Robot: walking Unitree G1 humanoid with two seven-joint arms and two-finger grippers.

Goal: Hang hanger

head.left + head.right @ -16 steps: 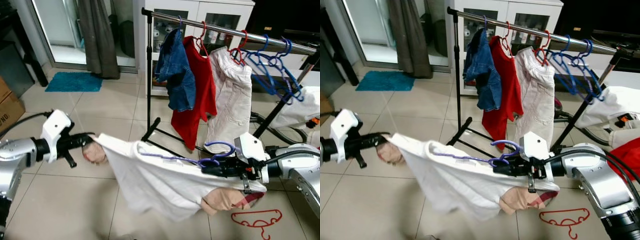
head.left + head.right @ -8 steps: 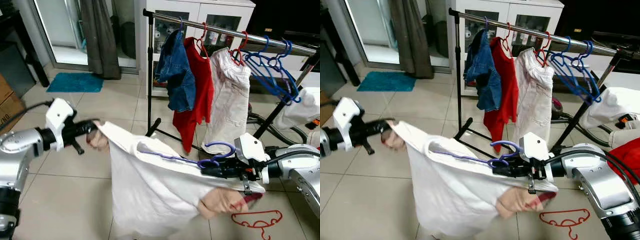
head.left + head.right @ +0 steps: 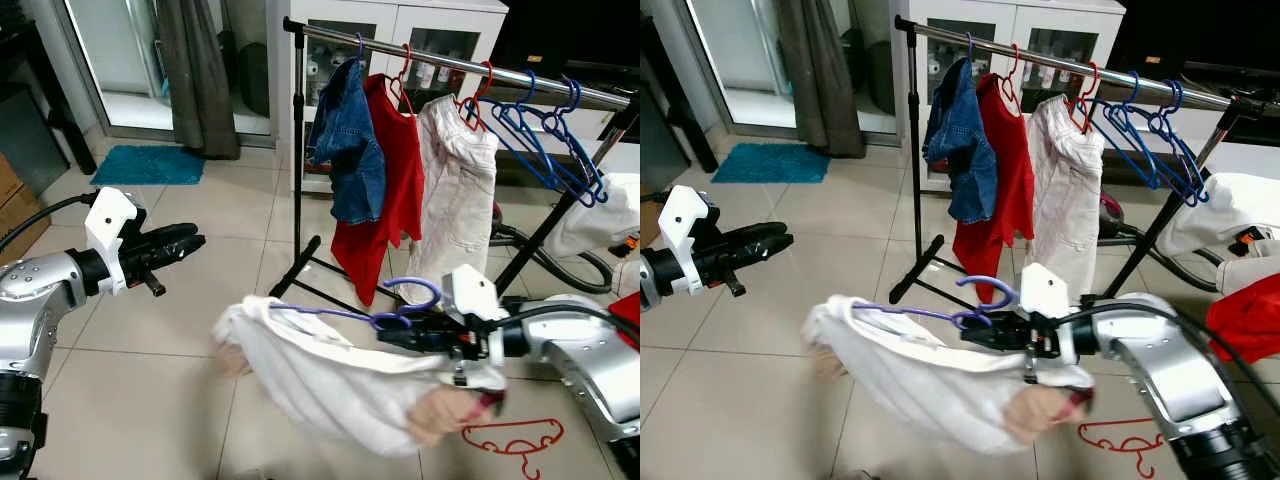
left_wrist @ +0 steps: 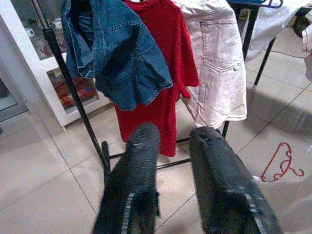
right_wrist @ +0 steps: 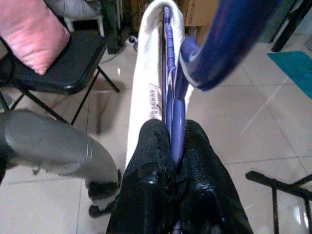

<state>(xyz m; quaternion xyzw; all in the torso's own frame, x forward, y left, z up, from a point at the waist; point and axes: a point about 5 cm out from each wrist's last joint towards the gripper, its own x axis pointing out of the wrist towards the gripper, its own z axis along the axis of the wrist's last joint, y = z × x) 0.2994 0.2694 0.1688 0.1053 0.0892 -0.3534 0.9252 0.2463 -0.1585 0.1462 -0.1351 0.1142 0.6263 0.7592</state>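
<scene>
The left pincer (image 3: 190,242) has let go, fingers apart and empty, so the white cotton shirt (image 3: 330,380) now sags from the purple plastic hanger (image 3: 400,305) clamped in the right pincer (image 3: 392,335), ready for the steel clothes rail (image 3: 450,62).

Both eye views look forward and down from head height, sharing the clothes rail (image 3: 450,65) across the upper frame and the tiled floor (image 3: 150,400) below. The left wrist camera looks along its tool (image 4: 173,146) toward the hanging clothes. The right wrist camera sits very close behind its tool (image 5: 171,146), facing a folding chair (image 5: 53,68).
</scene>
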